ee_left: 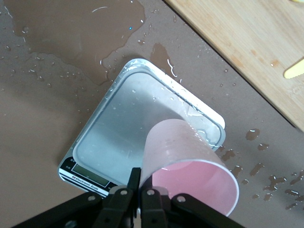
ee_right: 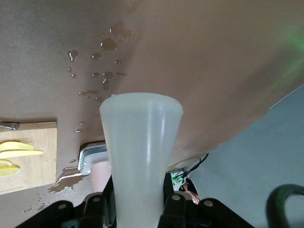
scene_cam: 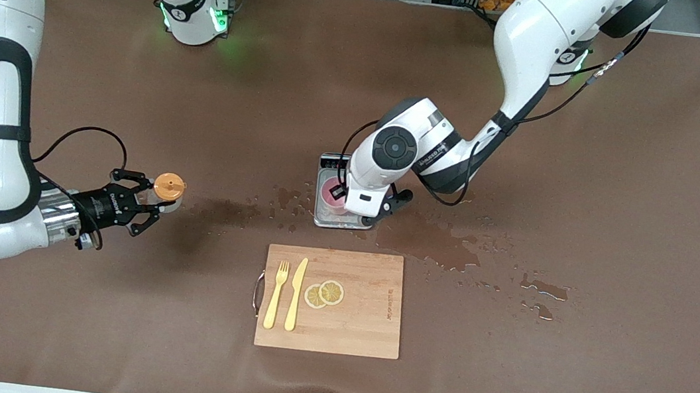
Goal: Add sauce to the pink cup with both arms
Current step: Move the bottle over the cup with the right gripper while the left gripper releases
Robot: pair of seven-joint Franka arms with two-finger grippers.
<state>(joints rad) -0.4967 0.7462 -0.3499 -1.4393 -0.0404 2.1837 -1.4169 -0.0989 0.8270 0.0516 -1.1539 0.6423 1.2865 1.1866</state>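
Note:
The pink cup (scene_cam: pixel 331 193) is on the grey scale (scene_cam: pixel 339 223) in the middle of the table. My left gripper (scene_cam: pixel 356 213) is shut on the cup's rim; in the left wrist view the fingers (ee_left: pixel 135 179) pinch the cup's wall (ee_left: pixel 176 148) over the scale's plate (ee_left: pixel 123 128). My right gripper (scene_cam: pixel 141 201) is shut on the sauce bottle (scene_cam: pixel 168 188), orange cap up, above the table toward the right arm's end. In the right wrist view the whitish bottle (ee_right: pixel 140 142) fills the space between the fingers, with the cup (ee_right: pixel 99 175) and scale (ee_right: pixel 89 156) farther off.
A wooden cutting board (scene_cam: pixel 362 318) lies nearer the front camera than the scale, with a yellow fork (scene_cam: pixel 276 294), yellow knife (scene_cam: pixel 296 293) and lemon slices (scene_cam: pixel 325 293). Spilled liquid (scene_cam: pixel 441 246) wets the table beside the scale.

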